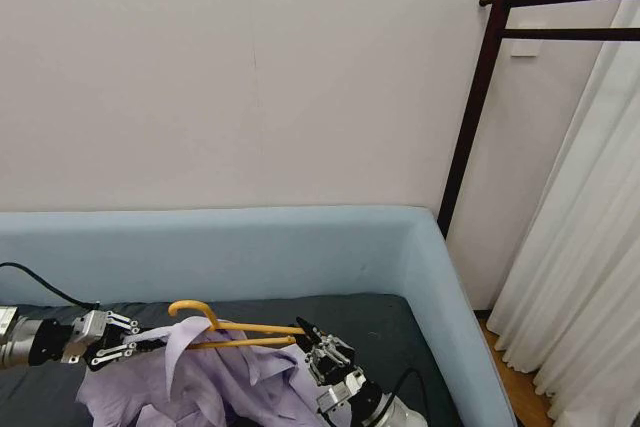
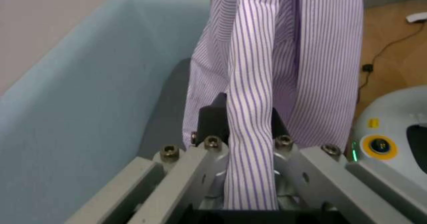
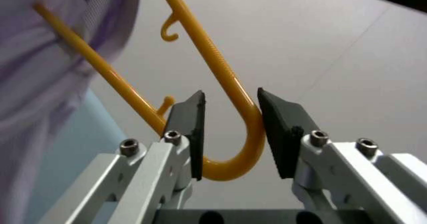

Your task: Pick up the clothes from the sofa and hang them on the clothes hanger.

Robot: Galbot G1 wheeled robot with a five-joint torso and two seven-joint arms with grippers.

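Observation:
A purple striped shirt (image 1: 215, 387) lies bunched on the dark sofa seat (image 1: 390, 327), draped over a yellow hanger (image 1: 245, 330) whose hook points toward my left arm. My left gripper (image 1: 138, 337) is at the shirt's far-left edge, shut on a fold of it. In the left wrist view the striped shirt (image 2: 267, 74) runs between the pads of that gripper (image 2: 247, 119). My right gripper (image 1: 320, 340) is at the hanger's other end. In the right wrist view the gripper (image 3: 230, 109) is open, with the hanger's curved end (image 3: 243, 134) between its fingers, against one pad.
The sofa's light blue back and arm (image 1: 250, 247) wall in the seat. A dark wooden clothes rack (image 1: 478, 97) stands beyond the sofa's right arm against the wall. White curtains (image 1: 590, 247) hang at the right. My base (image 2: 393, 134) stands on the wood floor.

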